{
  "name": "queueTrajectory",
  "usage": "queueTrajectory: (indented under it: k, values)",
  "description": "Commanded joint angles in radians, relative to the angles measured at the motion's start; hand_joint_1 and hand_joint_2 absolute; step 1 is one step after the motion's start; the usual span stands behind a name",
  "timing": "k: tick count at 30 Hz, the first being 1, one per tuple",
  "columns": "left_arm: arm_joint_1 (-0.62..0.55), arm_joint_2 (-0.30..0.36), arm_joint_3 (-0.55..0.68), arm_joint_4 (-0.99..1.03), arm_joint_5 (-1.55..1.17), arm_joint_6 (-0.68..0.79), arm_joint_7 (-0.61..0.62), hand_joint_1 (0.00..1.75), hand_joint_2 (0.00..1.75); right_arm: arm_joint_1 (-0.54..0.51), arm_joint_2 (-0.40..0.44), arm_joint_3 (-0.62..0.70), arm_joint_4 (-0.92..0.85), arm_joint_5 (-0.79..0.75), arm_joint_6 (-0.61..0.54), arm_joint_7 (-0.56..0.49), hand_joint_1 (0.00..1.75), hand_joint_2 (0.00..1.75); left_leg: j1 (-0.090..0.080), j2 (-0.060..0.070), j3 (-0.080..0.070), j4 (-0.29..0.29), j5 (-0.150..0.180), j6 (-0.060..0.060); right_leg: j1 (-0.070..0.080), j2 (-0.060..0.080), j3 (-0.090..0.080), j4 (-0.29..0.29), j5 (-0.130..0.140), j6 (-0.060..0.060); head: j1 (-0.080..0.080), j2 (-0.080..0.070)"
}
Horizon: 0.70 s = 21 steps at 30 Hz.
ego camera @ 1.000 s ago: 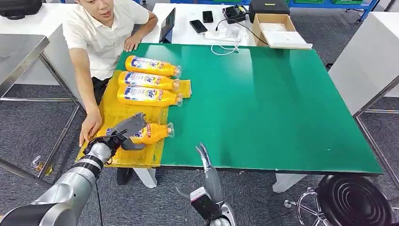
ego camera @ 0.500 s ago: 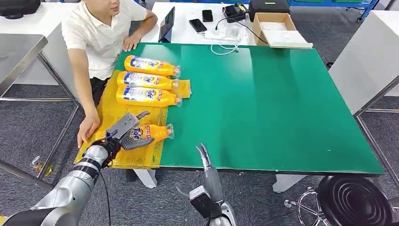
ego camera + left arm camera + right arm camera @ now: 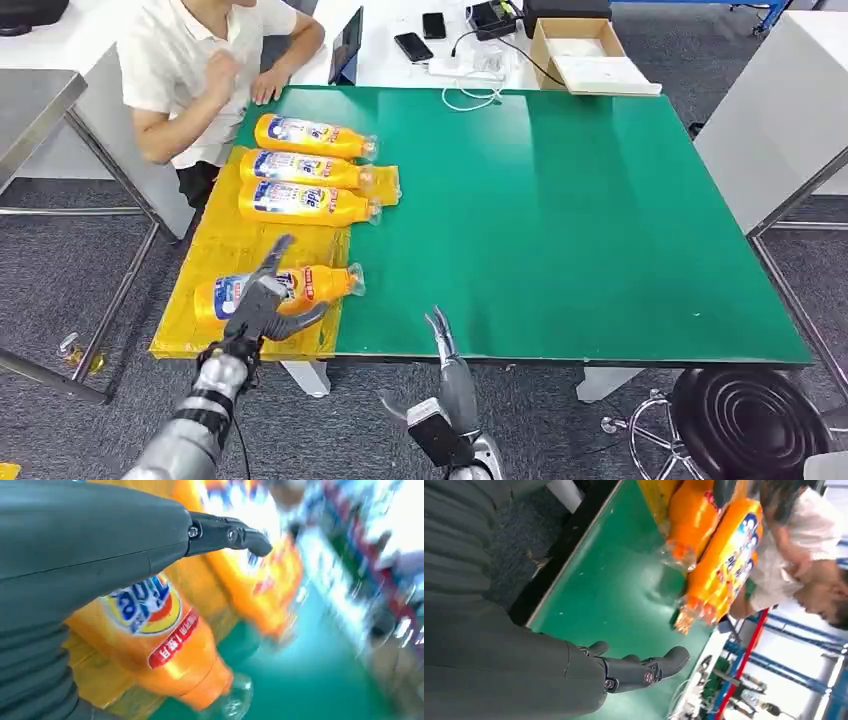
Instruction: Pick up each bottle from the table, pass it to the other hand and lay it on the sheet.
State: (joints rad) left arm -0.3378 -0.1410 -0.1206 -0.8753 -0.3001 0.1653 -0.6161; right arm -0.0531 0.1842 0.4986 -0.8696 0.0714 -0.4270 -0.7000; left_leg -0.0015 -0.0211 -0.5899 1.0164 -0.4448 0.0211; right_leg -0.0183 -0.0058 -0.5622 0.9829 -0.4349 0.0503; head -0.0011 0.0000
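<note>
Four orange bottles lie on the yellow sheet (image 3: pixel 215 250) at the table's left end. Three of them (image 3: pixel 300 203) lie side by side at the far part. The nearest bottle (image 3: pixel 325 282) lies alone on the sheet, cap pointing right, and it appears close up in the left wrist view (image 3: pixel 160 645). My left hand (image 3: pixel 262 305) hovers at that bottle's near side with fingers spread and nothing in it. By the table's front edge my right hand (image 3: pixel 442 335) stands with fingers straight and empty; its wrist view has the hand (image 3: pixel 634 670) over green table.
A person (image 3: pixel 195 70) sits at the table's far left corner, one hand on the green table (image 3: pixel 560 220). A cardboard box (image 3: pixel 585 45), phones and cables lie on the white table behind. A black stool (image 3: pixel 750 425) stands at the front right.
My left hand rose over the nearest bottle, fingers spread. The person's hand left the sheet's left edge. The view shifted slightly.
</note>
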Motion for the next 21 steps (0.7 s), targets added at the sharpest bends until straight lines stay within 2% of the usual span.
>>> queueTrajectory:
  k: [1,2,3,4,8,10,11,12,16,17,19,21]
  values:
    - [0.253,-0.074,-0.165,-0.505,0.325,0.092,0.008,0.0,1.75,0.112,-0.018,-0.116,-0.355,-0.08,0.16,0.002,0.0,1.75,0.0,0.0,-0.004,0.001,-0.002,0.0,0.0,-0.001,-0.003,0.001,-0.002,-0.001,0.001,0.0]
    - [0.268,-0.068,-0.183,-0.527,0.358,0.114,0.008,0.0,1.75,0.121,-0.013,-0.125,-0.4,-0.06,0.121,0.002,0.0,0.0,0.001,0.002,-0.003,0.002,-0.003,-0.001,0.001,0.001,-0.003,0.001,-0.003,-0.002,0.0,0.0]
    - [0.281,-0.059,-0.203,-0.545,0.375,0.122,0.012,0.0,1.75,0.127,-0.015,-0.119,-0.439,-0.04,0.081,0.002,0.0,0.0,0.0,0.002,-0.005,0.002,-0.003,0.0,0.0,0.001,-0.005,0.001,-0.002,-0.002,0.0,0.0]
    - [0.299,-0.052,-0.215,-0.563,0.368,0.146,-0.003,0.0,1.75,0.124,-0.007,-0.121,-0.441,-0.009,-0.006,0.002,0.0,0.0,0.0,0.002,-0.007,0.001,-0.003,0.0,0.0,0.001,-0.007,0.001,-0.001,-0.001,0.0,0.0]
    - [0.311,-0.049,-0.221,-0.571,0.366,0.149,-0.007,0.0,1.75,0.119,-0.002,-0.118,-0.434,-0.007,-0.011,0.002,0.0,0.0,0.001,0.003,-0.009,0.001,-0.003,0.0,0.001,0.002,-0.009,0.0,-0.001,-0.002,0.0,0.0]
    - [0.315,-0.028,-0.235,-0.577,0.336,0.161,-0.029,0.0,1.75,0.113,-0.007,-0.099,-0.444,0.01,-0.062,0.002,0.0,0.0,0.0,0.001,-0.01,0.0,-0.002,0.0,0.0,0.0,-0.011,0.0,0.0,-0.001,0.0,0.0]
    - [0.329,-0.019,-0.245,-0.584,0.32,0.168,-0.031,0.0,1.75,0.107,-0.009,-0.087,-0.446,0.027,-0.127,0.002,0.0,0.0,0.001,0.003,-0.008,0.0,-0.003,-0.001,0.001,0.001,-0.009,0.0,-0.001,-0.002,0.0,0.0]
    - [0.344,-0.011,-0.253,-0.592,0.317,0.166,-0.029,0.0,1.75,0.1,-0.02,-0.062,-0.463,0.043,-0.164,0.002,0.0,1.75,0.001,0.004,-0.008,0.0,-0.003,-0.001,0.001,0.003,-0.01,0.0,0.0,-0.002,0.0,0.0]
    - [0.341,-0.008,-0.263,-0.572,0.312,0.179,-0.019,0.0,1.75,0.097,-0.03,-0.075,-0.491,0.018,-0.218,0.002,0.0,1.75,0.0,0.002,-0.009,-0.001,-0.002,0.0,0.0,0.001,-0.01,-0.001,0.0,-0.001,0.0,0.0]
    - [0.32,-0.014,-0.265,-0.562,0.304,0.205,-0.008,0.0,1.75,0.084,-0.035,-0.08,-0.489,0.055,-0.257,0.002,0.0,1.75,0.001,0.003,-0.007,-0.001,-0.003,-0.001,0.001,0.001,-0.008,-0.001,0.0,-0.002,0.0,0.0]
    - [0.296,-0.02,-0.273,-0.538,0.318,0.209,0.031,0.0,1.75,0.081,-0.068,-0.075,-0.506,0.105,-0.263,0.002,0.0,1.75,0.001,0.001,-0.009,0.0,-0.002,0.0,0.001,0.0,-0.01,-0.001,0.0,-0.001,0.0,0.0]
    - [0.293,0.001,-0.304,-0.517,0.311,0.171,0.059,0.0,1.75,0.105,-0.051,-0.123,-0.528,0.182,-0.271,0.002,0.0,1.75,0.001,0.001,-0.009,0.0,-0.002,0.0,0.001,0.0,-0.009,-0.001,0.0,-0.002,0.0,0.0]
